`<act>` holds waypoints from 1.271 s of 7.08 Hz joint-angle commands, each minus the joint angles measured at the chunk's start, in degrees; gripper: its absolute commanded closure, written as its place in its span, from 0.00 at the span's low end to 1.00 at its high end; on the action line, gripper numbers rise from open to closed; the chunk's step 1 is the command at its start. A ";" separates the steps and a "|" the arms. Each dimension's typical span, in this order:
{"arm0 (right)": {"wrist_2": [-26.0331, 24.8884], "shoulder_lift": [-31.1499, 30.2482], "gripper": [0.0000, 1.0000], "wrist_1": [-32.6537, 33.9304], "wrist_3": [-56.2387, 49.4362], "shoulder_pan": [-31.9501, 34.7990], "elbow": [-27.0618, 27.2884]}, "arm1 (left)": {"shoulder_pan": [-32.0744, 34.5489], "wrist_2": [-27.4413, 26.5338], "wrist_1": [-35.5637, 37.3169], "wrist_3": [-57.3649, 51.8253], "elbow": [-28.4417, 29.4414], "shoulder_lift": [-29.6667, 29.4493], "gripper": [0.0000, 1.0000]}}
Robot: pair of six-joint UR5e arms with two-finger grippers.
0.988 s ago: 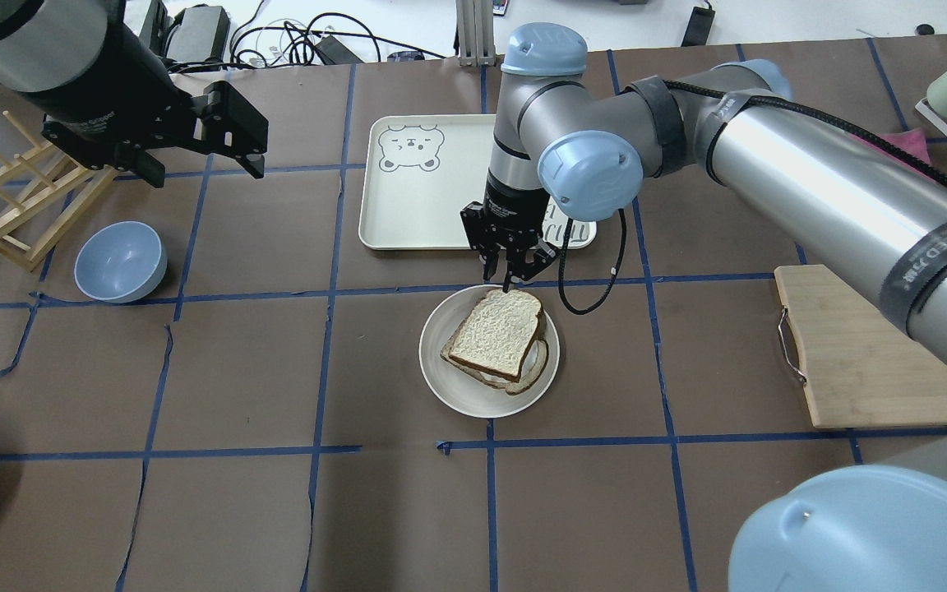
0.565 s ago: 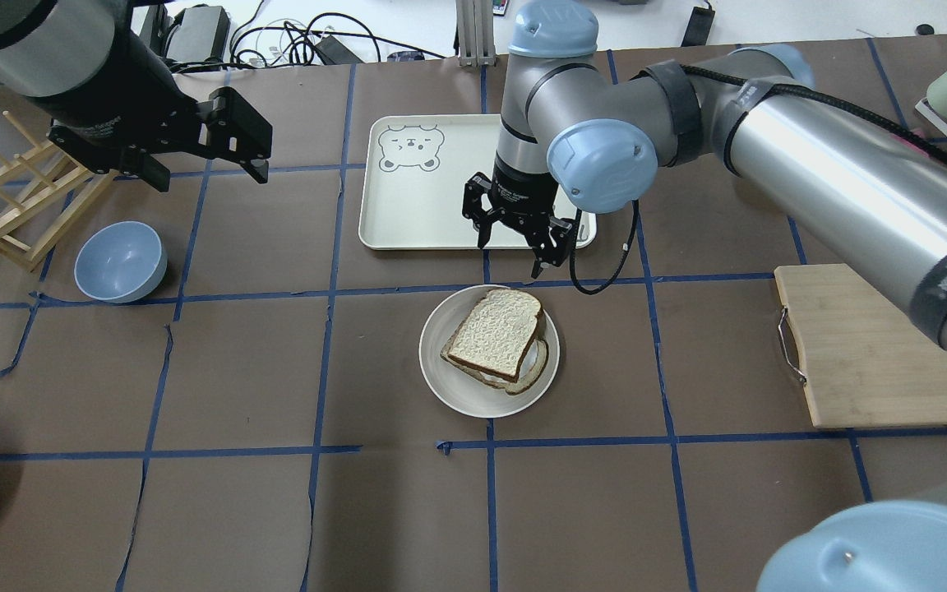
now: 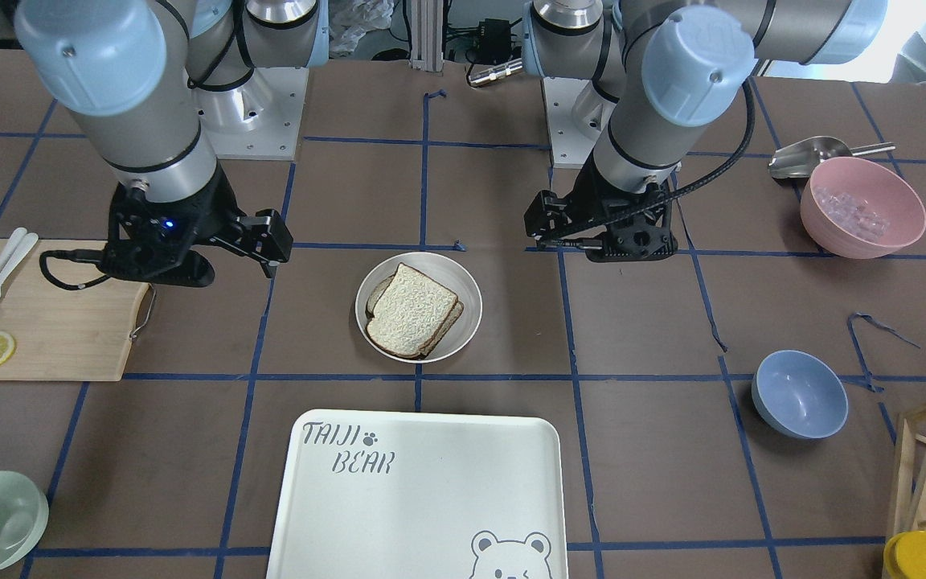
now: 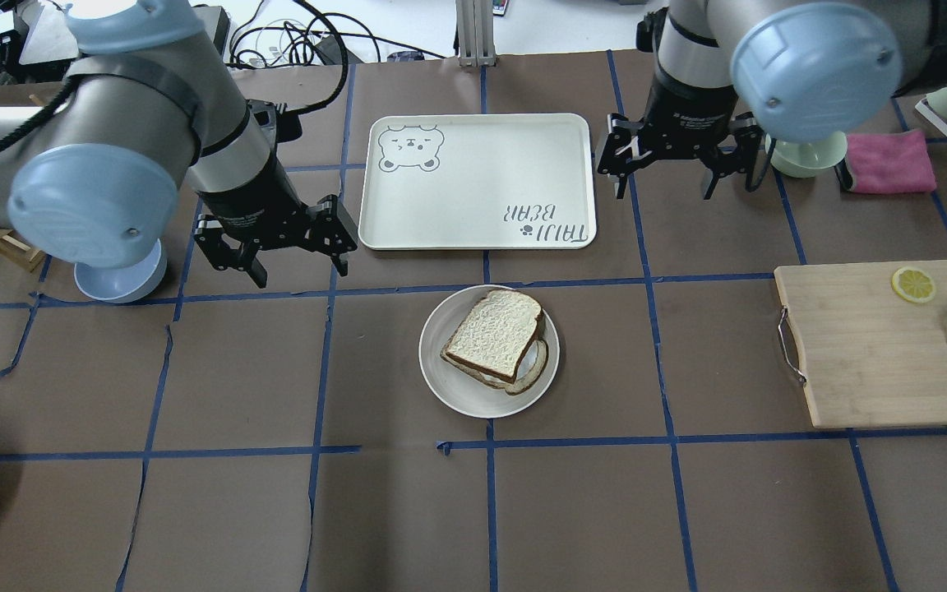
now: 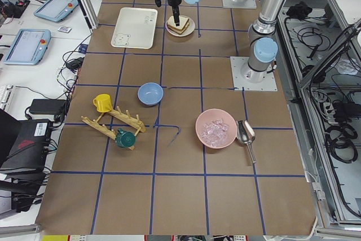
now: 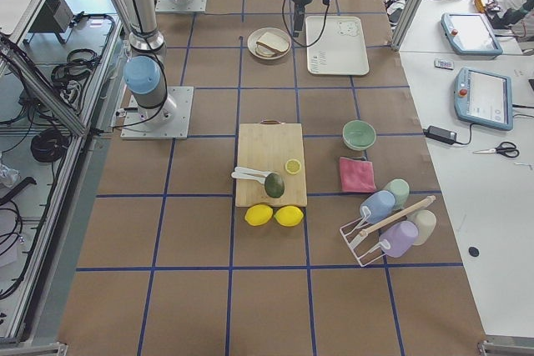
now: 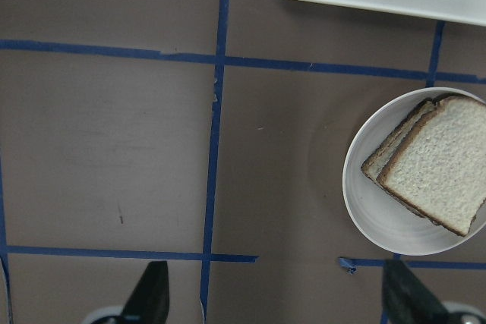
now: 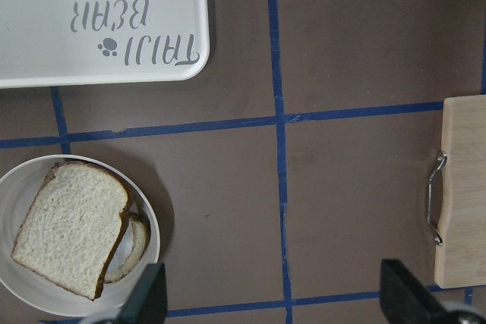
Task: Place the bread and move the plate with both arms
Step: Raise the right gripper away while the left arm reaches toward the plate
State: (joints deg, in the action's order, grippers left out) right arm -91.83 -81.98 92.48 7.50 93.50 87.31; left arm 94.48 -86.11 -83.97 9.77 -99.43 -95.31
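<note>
The bread (image 4: 496,332) lies on top of another slice on the round cream-white plate (image 4: 449,388) at the table's middle. My left gripper (image 4: 299,265) is open and empty, hovering to the plate's left and a little behind it. My right gripper (image 4: 664,187) is open and empty, high behind the plate and to its right, beside the tray's right edge. The left wrist view shows the bread (image 7: 437,168) on the plate (image 7: 361,195) at right. The right wrist view shows the bread (image 8: 72,225) on the plate (image 8: 30,287) at lower left. The front view shows the bread (image 3: 413,310), the plate (image 3: 465,283), my left gripper (image 3: 592,244) and my right gripper (image 3: 206,259).
The white TAIJI BEAR tray (image 4: 473,181) lies just behind the plate. A blue bowl (image 4: 124,284) sits under my left arm. A wooden cutting board (image 4: 868,345) with a lemon slice and cutlery is at right. A pale green bowl (image 4: 806,156) and pink cloth (image 4: 889,160) are behind it.
My right gripper has lifted off the bread and swung back and right, past the tray. My left gripper has moved down, still to the plate's left. The bread stays on the plate.
</note>
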 commanded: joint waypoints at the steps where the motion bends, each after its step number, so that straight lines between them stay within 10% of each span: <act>1: -1.16 -2.48 0.00 -0.99 -1.62 -1.04 -0.73 | 4.29 -0.02 6.58 6.29 -0.58 -7.14 0.00; 4: -1.07 -5.29 0.00 -1.25 -1.70 -1.04 0.05 | 7.91 -0.11 23.12 15.62 -9.17 -12.35 0.00; 9: 2.01 -5.74 0.00 -1.16 -1.70 -1.30 0.06 | 8.61 1.91 25.61 17.83 -14.82 -12.36 0.04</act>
State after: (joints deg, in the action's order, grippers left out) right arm -89.76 -87.69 91.38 5.81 92.33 87.42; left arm 102.75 -84.88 -59.22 28.03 -112.87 -107.76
